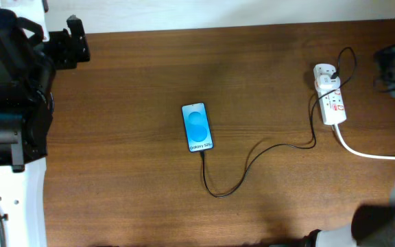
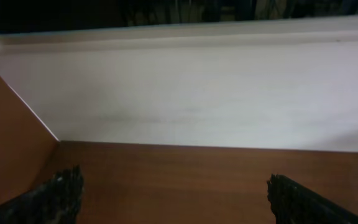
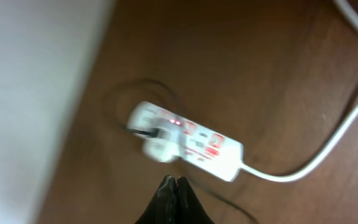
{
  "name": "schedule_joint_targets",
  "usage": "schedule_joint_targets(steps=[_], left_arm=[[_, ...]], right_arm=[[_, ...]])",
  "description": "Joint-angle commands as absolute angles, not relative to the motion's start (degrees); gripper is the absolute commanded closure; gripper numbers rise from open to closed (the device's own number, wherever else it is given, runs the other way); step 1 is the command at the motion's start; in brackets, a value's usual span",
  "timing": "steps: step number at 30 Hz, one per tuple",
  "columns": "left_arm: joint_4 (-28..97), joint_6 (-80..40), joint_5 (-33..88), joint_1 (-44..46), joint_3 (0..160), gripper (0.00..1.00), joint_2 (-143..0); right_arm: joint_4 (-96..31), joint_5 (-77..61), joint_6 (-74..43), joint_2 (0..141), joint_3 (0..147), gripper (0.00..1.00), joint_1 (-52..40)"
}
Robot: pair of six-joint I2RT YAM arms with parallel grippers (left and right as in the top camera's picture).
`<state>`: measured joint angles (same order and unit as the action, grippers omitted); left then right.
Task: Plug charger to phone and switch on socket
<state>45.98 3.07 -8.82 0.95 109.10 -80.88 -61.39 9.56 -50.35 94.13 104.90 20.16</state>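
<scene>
The phone [image 1: 197, 127] lies flat mid-table, its blue screen lit. The thin black charger cable [image 1: 219, 193] meets the phone's near end, loops toward the front and runs right to a white plug [image 1: 325, 74] in the socket [image 1: 333, 104], a white power strip at the far right. In the right wrist view the socket [image 3: 194, 143] shows red switches and a small red light. My right gripper [image 3: 174, 185] is shut and empty, hovering just off the strip's side. My left gripper [image 2: 174, 198] is open and empty at the far left back corner [image 1: 77, 38].
A thick white cord [image 1: 365, 152] leaves the socket toward the right edge and also shows in the right wrist view [image 3: 328, 146]. A white wall panel [image 2: 197, 93] borders the table's back edge. The arm bases stand at the front edge.
</scene>
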Motion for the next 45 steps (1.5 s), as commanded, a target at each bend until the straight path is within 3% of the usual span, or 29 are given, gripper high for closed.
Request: schedule_joint_targets(steps=[1, 9, 14, 18, 24, 30, 36, 39, 45], left_arm=[[44.42, 3.99, -8.40, 1.06, 109.71, 0.01, -80.12], [39.48, 3.97, -8.38, 1.06, 109.71, 0.01, -79.75], [39.90, 3.99, -8.40, 1.06, 107.11, 0.01, -74.28], [37.54, 4.01, -9.06, 1.04, 97.95, 0.01, -62.24], [23.14, 3.99, -12.91, -0.69, 76.84, 0.01, -37.63], [15.81, 3.95, -12.84, -3.75, 65.39, 0.01, -17.30], [14.76, 3.95, 2.20, -7.38, 61.78, 0.01, -11.60], [14.63, 3.92, 3.77, -9.63, 61.73, 0.01, -9.80], [12.82, 2.61, 14.17, -11.16, 60.66, 0.01, -8.43]], right_arm=[[-58.70, 9.23, -50.02, 83.88, 105.58, 0.96, 20.23], [-43.07, 9.28, -49.76, 64.42, 105.58, 0.95, 20.23], [-40.77, 9.30, -36.12, 58.98, 105.58, 0.82, 20.23], [-44.21, 9.17, -31.90, 55.64, 105.56, 0.80, 19.46], [-48.14, 9.06, -31.73, 46.57, 105.19, 0.70, 11.31], [-47.20, 5.13, -32.75, 27.99, 98.17, 0.68, 11.31], [-45.98, -1.80, -40.05, 18.06, 90.83, 0.57, 11.38], [-43.68, -5.82, -40.12, 14.39, 86.32, 0.53, 11.62], [-42.57, -9.15, -42.57, 3.27, 80.38, 0.53, 19.31]])
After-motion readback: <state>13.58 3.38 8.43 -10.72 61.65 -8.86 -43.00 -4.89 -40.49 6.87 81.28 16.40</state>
